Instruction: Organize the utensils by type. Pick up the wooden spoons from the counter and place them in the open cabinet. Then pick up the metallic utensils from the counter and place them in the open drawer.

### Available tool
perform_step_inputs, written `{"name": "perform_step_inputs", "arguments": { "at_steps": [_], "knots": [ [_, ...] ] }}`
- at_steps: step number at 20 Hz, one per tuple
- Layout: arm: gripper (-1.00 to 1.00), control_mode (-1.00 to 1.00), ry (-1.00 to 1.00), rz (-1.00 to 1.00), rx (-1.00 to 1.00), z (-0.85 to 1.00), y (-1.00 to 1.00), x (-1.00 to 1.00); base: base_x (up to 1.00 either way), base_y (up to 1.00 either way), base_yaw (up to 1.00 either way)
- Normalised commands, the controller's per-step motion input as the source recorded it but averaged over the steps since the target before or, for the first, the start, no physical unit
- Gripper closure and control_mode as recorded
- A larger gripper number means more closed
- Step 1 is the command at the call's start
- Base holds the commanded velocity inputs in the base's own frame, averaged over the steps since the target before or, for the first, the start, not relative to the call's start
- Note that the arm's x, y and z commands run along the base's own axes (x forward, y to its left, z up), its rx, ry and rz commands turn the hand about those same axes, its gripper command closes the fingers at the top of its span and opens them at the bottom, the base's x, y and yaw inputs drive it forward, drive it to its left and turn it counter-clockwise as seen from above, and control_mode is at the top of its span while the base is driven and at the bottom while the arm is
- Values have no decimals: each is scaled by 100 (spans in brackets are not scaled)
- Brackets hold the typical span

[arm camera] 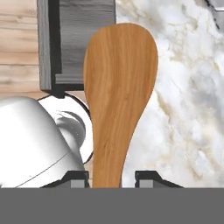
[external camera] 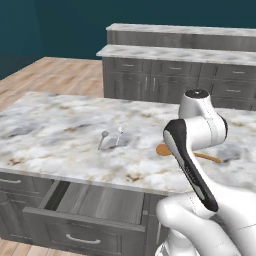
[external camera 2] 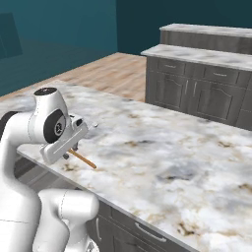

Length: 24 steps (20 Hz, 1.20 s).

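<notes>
The pincer (arm camera: 112,177) was open around a wooden spoon's handle above the marble desk (external camera: 60,125). Two metallic utensils (external camera: 111,138) lay on the desk above the open drawer (external camera: 95,202). Beyond stood grey cabinets (external camera: 175,80), a wood floor (external camera: 50,75) and a teal wall (external camera: 50,25).

Marble counter (external camera: 60,125) carries two small metallic utensils (external camera: 111,139) side by side
</notes>
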Motion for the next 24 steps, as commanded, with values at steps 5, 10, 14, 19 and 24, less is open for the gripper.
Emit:
{"name": "perform_step_inputs", "arguments": {
  "at_steps": [5, 10, 14, 19, 24],
  "knots": [
    [100, -100, 0, 2, 2, 0, 0, -2, 0, 0, 0],
    [100, -100, 0, 0, 0, 0, 0, 0, 0, 0, 0],
    [100, 100, 0, 0, 0, 0, 0, -6, -8, -1, 0],
    [100, 100, 0, 0, 0, 0, 0, 0, -37, -10, -4],
    [100, 100, 0, 0, 0, 0, 0, 0, -16, -37, -4]
  ]
}}
